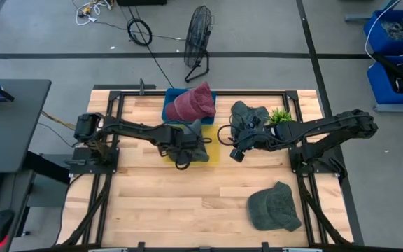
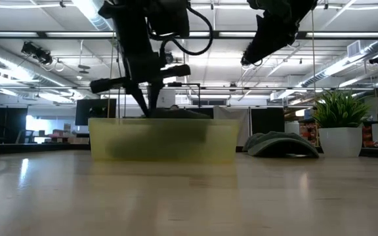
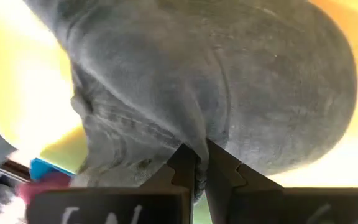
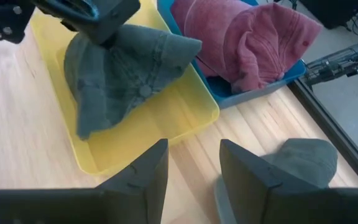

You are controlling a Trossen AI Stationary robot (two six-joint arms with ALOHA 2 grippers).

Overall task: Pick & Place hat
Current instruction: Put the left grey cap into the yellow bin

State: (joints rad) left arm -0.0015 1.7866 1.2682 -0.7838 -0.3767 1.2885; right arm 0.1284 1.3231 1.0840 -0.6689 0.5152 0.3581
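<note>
Right wrist view: crumpled grey-green hat (image 4: pixel 126 74) in yellow tray (image 4: pixel 191 121), pinched by left gripper (image 3: pixel 201 163).

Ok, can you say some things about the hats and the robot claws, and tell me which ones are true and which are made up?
1. The left claw is pinching a grey hat over the yellow tray. True.
2. The red hat is in the yellow tray. False: it sits in the blue bin beside that tray.
3. The right claw is holding a hat. False: it is open and holds nothing, and it hangs above the table next to the yellow tray.
4. Another grey hat lies flat on the table, away from both claws. True.
5. A small green plant stands on the table. True.
</note>
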